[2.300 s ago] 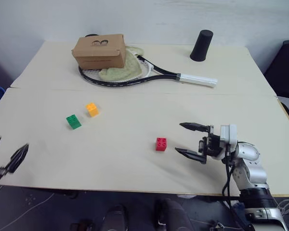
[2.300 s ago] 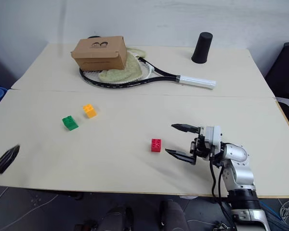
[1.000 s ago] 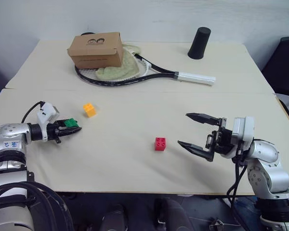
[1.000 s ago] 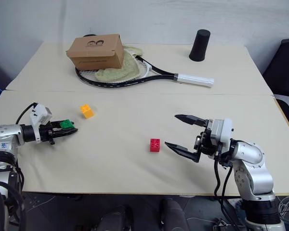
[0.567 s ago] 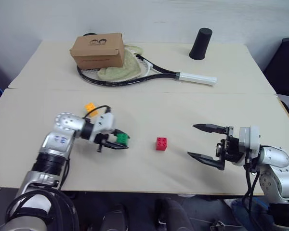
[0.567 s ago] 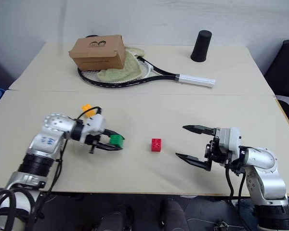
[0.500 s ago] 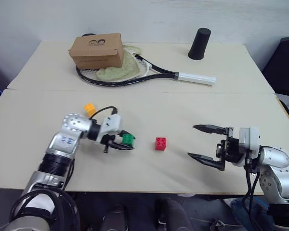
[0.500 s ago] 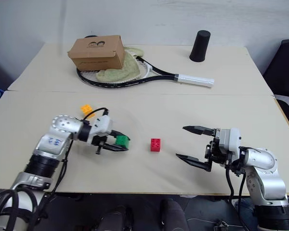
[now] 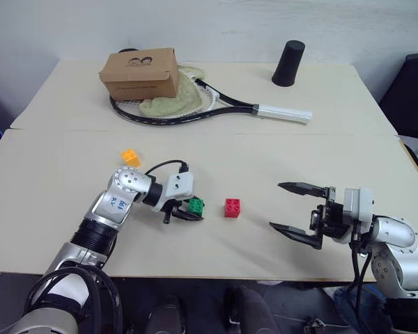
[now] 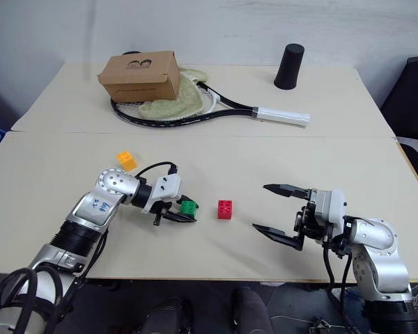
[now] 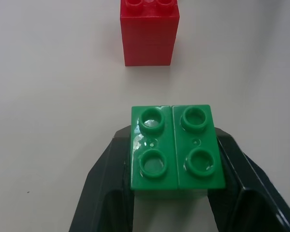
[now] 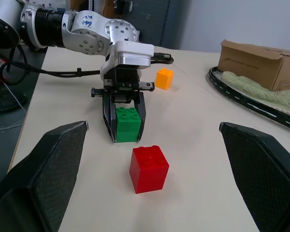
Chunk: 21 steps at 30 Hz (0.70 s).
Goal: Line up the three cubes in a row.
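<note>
- The left gripper (image 9: 193, 210) is clamped on the small green studded plastic brick (image 9: 196, 205), low over the pale wooden table (image 9: 279, 153), just left of the red studded plastic brick (image 9: 232, 207).
- The red brick stands alone between the two grippers, near the table's near edge.
- The orange-yellow studded plastic brick (image 9: 130, 156) sits farther back and to the left, apart from both.
- The right gripper (image 9: 296, 210) has its jaws spread wide and holds nothing, to the right of the red brick.
</note>
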Available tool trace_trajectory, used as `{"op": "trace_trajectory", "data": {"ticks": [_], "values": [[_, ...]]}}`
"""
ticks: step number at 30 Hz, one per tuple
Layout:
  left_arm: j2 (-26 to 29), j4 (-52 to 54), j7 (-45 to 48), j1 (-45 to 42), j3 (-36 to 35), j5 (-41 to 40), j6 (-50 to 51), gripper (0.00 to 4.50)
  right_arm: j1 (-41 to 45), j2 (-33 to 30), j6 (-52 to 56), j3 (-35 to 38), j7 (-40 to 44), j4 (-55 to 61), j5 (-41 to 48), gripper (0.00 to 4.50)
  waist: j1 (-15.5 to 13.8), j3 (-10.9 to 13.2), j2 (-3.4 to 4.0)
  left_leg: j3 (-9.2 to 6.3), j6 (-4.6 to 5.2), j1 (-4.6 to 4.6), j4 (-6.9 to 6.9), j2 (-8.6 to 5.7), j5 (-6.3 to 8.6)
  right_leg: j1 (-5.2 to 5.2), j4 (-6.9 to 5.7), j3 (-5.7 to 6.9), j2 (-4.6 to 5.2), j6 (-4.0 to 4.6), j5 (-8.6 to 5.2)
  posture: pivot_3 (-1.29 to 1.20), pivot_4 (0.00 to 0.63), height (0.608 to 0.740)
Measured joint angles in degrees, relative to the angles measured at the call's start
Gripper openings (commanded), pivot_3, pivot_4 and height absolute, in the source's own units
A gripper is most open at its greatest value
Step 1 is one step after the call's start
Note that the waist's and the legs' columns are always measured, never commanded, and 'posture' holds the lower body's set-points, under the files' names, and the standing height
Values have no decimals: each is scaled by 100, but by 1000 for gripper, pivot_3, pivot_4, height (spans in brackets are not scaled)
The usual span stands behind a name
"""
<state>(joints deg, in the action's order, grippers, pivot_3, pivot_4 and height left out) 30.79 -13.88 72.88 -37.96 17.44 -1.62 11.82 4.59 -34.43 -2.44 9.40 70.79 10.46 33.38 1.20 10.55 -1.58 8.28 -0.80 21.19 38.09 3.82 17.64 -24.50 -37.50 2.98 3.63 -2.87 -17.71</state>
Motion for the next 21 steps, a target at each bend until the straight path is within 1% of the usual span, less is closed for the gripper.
{"op": "trace_trajectory", "data": {"ticks": [1,2,3,4,7,8,12,15,18,19,21], "values": [[0,0,-2,-1,6,1,-1,2252,-2,7,-2,-5,-6,0,-6,4500,-3,0,0,0,0,0,0,0,0,0,0,0,0,0,0,0,150,740],[11,-9,-8,0,51,24,-4,2494,-6,10,-6,-5,-12,0,-9,4500,-4,0,0,0,0,0,0,0,0,0,0,-1,0,0,0,0,150,740],[11,-14,-8,3,64,26,-13,2843,-16,14,-7,-5,-14,0,-9,4500,-5,0,0,0,0,1,1,0,0,0,0,0,-1,0,0,0,150,740],[12,-14,-7,3,65,23,-30,3086,-27,21,-8,-6,-15,0,-9,4500,-11,0,0,0,0,0,1,0,0,0,0,0,-1,0,0,0,150,740],[68,-12,-28,16,37,-18,-191,4002,-37,79,-10,-11,-15,0,-10,4500,-13,0,0,0,0,1,3,0,0,0,-1,-2,-1,0,0,0,150,740],[112,0,-39,41,-22,-43,-250,4002,-34,83,-10,-20,-14,-1,-10,4500,-13,0,0,0,0,1,2,1,0,-1,-1,-2,-1,0,0,0,150,740],[587,73,-120,260,-457,-136,-445,4002,-31,90,-20,-21,12,-82,-9,4500,46,0,0,1,-6,-4,-1,15,3,-2,-1,-10,5,3,-2,0,150,740],[902,419,-121,732,-996,-497,-447,4002,13,108,-21,-38,74,-185,-7,4500,47,0,1,6,-11,-4,0,34,6,-4,-2,-14,6,5,-3,0,150,740],[1282,747,-74,1445,-1646,-927,-508,4002,95,124,-25,-73,146,-229,-1,4500,47,0,1,7,-14,-6,1,40,8,-4,-2,-14,7,8,-4,0,150,740],[1379,869,-82,1751,-1937,-1068,-548,4002,133,134,-28,-100,170,-247,1,4500,50,0,1,8,-14,-6,0,42,9,-5,-1,-15,7,9,-5,0,150,740],[1474,1093,-183,2562,-2743,-1489,-536,4002,222,175,-46,-156,212,-352,4,4500,70,0,2,11,-14,-10,-1,45,14,-5,-4,-13,13,14,-7,0,150,740]]}}
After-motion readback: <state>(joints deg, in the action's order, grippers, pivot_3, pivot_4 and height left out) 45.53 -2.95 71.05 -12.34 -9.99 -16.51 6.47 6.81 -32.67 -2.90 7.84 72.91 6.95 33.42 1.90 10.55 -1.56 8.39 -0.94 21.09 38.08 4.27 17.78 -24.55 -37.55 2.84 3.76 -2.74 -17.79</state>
